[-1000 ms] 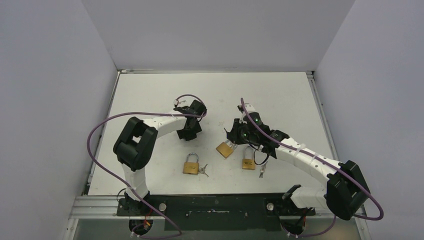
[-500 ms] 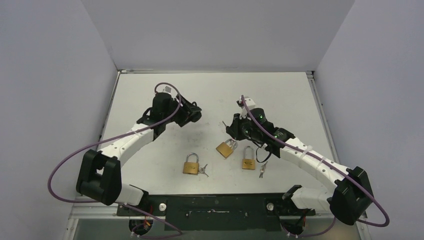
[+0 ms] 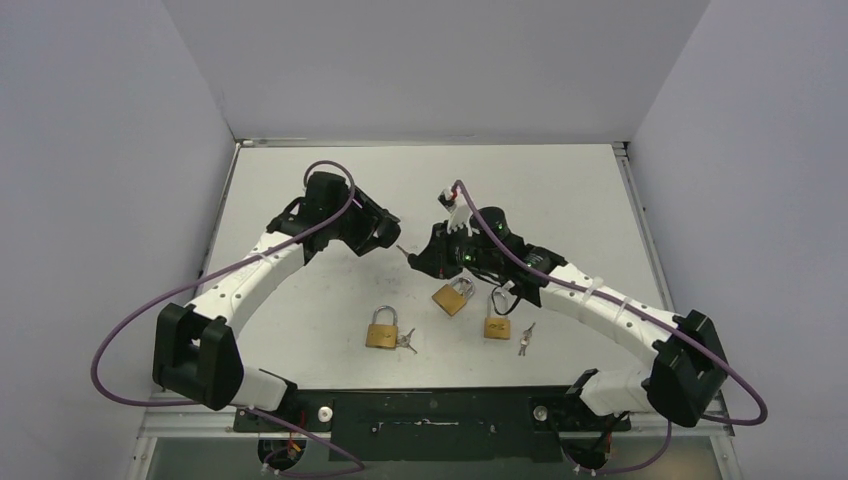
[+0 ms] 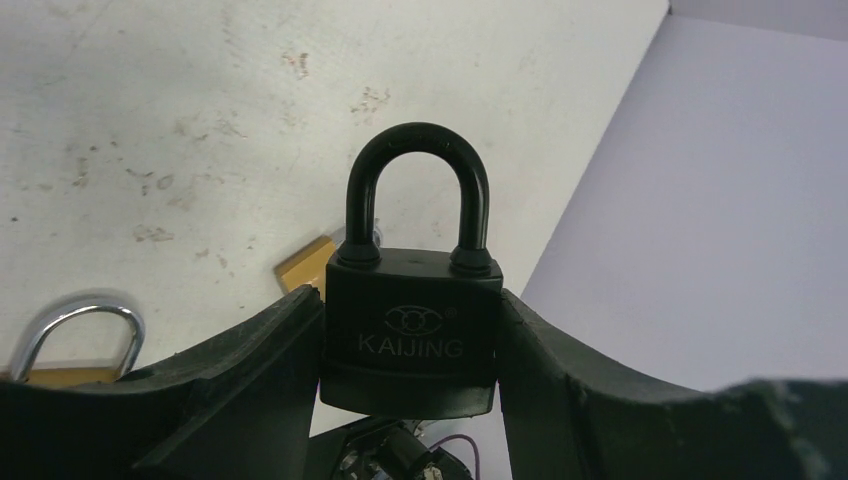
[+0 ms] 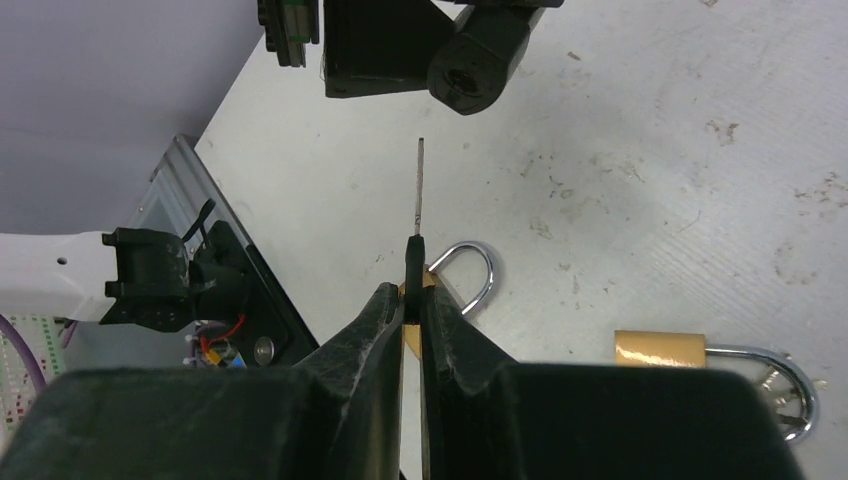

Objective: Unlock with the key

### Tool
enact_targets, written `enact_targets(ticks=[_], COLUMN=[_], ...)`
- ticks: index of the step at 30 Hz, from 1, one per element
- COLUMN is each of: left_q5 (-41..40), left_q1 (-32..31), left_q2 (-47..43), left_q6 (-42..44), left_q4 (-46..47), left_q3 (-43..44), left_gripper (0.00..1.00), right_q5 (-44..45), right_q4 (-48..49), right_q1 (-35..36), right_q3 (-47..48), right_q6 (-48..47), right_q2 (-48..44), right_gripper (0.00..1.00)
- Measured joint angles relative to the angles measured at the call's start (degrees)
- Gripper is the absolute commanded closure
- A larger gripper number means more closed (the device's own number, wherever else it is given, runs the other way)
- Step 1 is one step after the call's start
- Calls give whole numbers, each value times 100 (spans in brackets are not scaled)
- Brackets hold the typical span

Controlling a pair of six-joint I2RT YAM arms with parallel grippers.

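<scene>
My left gripper [image 3: 378, 229] is shut on a black padlock [image 4: 412, 322] marked KAIJING, gripping the sides of its body with the shackle [image 4: 417, 190] pointing away from the wrist. My right gripper [image 3: 424, 259] is shut on the black head of a key [image 5: 418, 205]. The thin blade sticks out towards the left gripper [image 5: 420, 45]. In the top view the key tip [image 3: 401, 249] is a short gap from the left gripper, to its lower right. Both are held above the table.
Three brass padlocks lie on the table near the front: one [image 3: 382, 330] with keys [image 3: 406, 342], one [image 3: 453, 296] under the right wrist, one [image 3: 497, 323] with keys [image 3: 522, 340]. Grey walls enclose the table.
The left arm has swung round and its gripper now sits higher and further back with the padlock. The right gripper has moved left with the key, closing the gap to the left gripper.
</scene>
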Motion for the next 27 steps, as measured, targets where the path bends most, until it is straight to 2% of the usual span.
enact_targets(ticks=[8,16,27], left_q5=[-269,-269,-273], left_q1=[0,2,2], left_q2=[46,46,46], left_q6=[-31,-133,-297], left_q4=[-726,-752,-660], left_q3=[63,63,46], left_gripper=[100,100,100], right_q5=[-249,-352,-262], right_q4=[116,181,323], right_q1=[44,42,-131], right_q3=[197,407,442], right_q6=[282,424,710], right_q2=[625,1034,1060], right_gripper=[100,100,100])
